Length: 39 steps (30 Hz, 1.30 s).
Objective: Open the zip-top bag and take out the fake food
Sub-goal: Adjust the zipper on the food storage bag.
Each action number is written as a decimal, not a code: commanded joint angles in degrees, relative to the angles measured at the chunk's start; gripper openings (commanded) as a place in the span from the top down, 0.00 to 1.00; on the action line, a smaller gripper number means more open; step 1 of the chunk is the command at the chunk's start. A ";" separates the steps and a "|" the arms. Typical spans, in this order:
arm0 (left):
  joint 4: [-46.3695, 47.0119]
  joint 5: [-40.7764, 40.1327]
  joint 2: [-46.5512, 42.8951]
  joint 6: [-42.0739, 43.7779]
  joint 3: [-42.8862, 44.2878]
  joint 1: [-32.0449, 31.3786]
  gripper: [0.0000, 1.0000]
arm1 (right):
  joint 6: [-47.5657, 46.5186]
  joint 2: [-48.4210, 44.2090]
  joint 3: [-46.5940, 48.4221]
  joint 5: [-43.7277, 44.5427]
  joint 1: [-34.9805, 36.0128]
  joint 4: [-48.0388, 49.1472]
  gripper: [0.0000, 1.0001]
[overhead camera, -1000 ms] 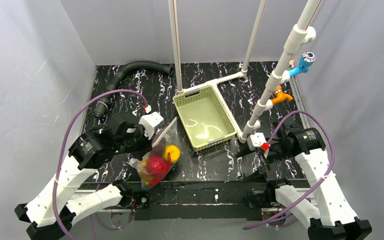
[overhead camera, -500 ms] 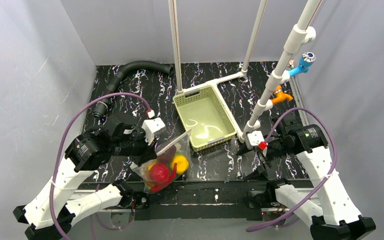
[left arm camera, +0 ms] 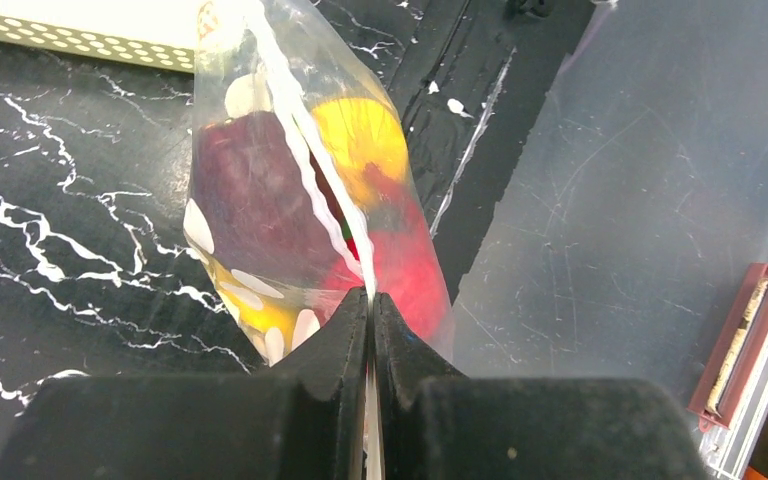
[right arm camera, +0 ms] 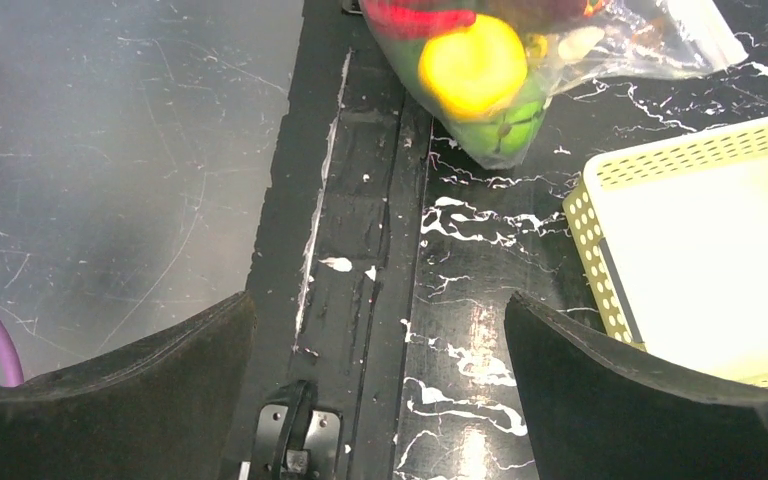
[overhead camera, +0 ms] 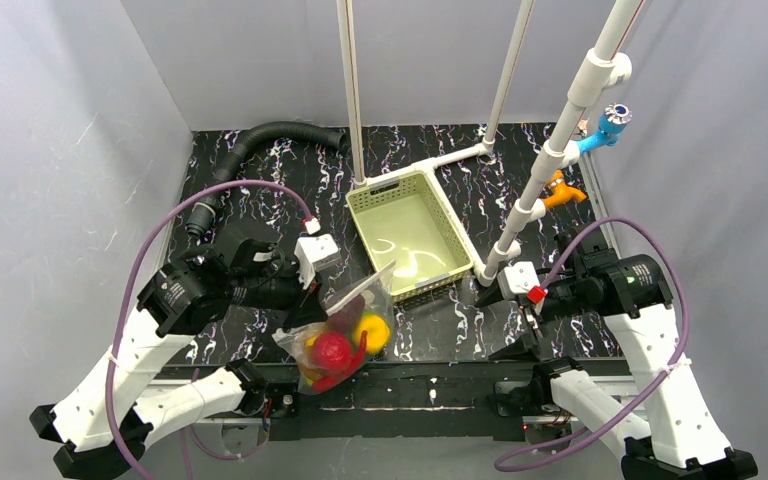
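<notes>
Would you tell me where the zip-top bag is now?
The zip-top bag is left of centre in the top view, pinched by the left gripper, beside the basket.

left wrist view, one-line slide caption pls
Shut left gripper pinches the clear dotted plastic zip-top bag holding glossy plastic fake food

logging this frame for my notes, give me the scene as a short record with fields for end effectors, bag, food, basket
left end effector: shut, pinching an edge of the bag
right end effector: open, holding nothing, away from the bag
bag: on the left arm's side, beside the near corner of the basket
food: every piece seen is inside the bag; bright red, dark red, yellow, green
basket: no food in it
task state: food not yet removed
</notes>
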 commanded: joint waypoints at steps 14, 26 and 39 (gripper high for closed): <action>4.13 11.35 2.65 -0.64 2.55 0.26 1.00 | 0.09 2.06 5.17 -9.14 -0.32 -4.08 0.00; 9.67 15.78 7.07 -3.16 1.29 0.12 1.00 | -0.45 3.79 6.58 -7.33 0.35 -4.05 0.01; 16.60 17.55 12.12 -6.48 -0.46 -1.69 1.00 | 0.23 7.58 11.38 -5.46 5.50 -4.01 0.00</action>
